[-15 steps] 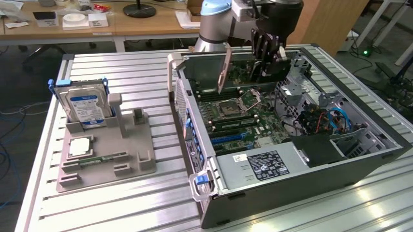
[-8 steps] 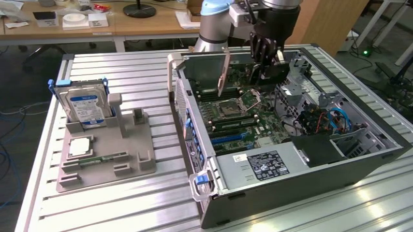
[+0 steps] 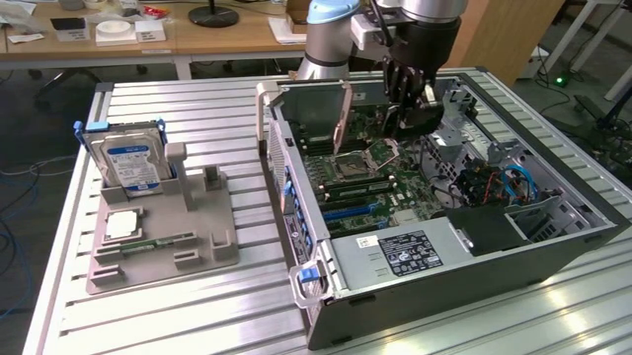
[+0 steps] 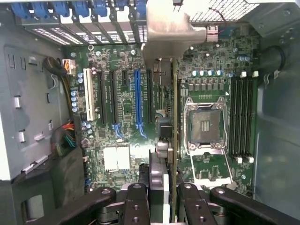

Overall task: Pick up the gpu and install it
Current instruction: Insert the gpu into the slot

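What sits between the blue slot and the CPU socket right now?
In the wrist view, the gpu, edge-on in the gripper, hangs between the blue slot and the CPU socket, beside a black slot.

gpu (image 4: 174, 117) upright on edge over motherboard (image 4: 122, 117) inside case (image 3: 445, 296); hard drive (image 3: 129, 159) well apart, exterior view's left

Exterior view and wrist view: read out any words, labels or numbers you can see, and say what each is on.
No text here can be read.
The blue label on the hard drive: print too small.
The black and white label on the power supply: too small.
The small white sticker next to that label: blurred.
The motherboard markings, wrist view: too small.
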Controlling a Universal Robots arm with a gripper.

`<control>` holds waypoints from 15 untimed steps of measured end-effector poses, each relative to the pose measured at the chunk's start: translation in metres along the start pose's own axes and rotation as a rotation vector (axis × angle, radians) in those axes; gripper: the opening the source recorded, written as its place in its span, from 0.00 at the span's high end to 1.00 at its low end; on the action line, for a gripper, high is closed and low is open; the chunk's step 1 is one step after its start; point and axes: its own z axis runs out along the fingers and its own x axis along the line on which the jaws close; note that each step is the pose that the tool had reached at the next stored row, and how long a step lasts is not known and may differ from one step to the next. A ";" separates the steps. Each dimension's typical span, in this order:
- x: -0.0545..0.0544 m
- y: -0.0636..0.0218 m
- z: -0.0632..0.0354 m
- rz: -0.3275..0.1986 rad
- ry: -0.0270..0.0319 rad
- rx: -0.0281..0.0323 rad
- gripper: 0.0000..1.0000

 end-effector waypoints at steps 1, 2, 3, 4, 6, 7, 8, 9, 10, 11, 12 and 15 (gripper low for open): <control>0.000 0.0014 0.0005 -0.003 -0.0002 -0.0002 0.72; 0.000 0.0022 0.0015 -0.009 -0.0013 -0.0003 0.72; 0.000 0.0026 0.0026 -0.020 -0.0028 -0.0003 0.72; 0.000 0.0029 0.0037 -0.033 -0.0041 -0.0005 0.72; 0.001 0.0033 0.0053 -0.054 -0.0064 -0.0007 0.72; 0.001 0.0035 0.0058 -0.054 -0.0064 -0.0008 0.72; 0.002 0.0035 0.0060 -0.054 -0.0063 -0.0009 0.72; 0.003 0.0036 0.0065 -0.054 -0.0065 -0.0008 0.72; 0.004 0.0043 0.0070 -0.054 -0.0065 -0.0007 0.72; 0.004 0.0059 0.0080 -0.054 -0.0067 -0.0006 0.72; 0.004 0.0087 0.0091 -0.053 -0.0064 -0.0008 0.72; 0.005 0.0147 0.0115 -0.051 -0.0061 -0.0008 0.72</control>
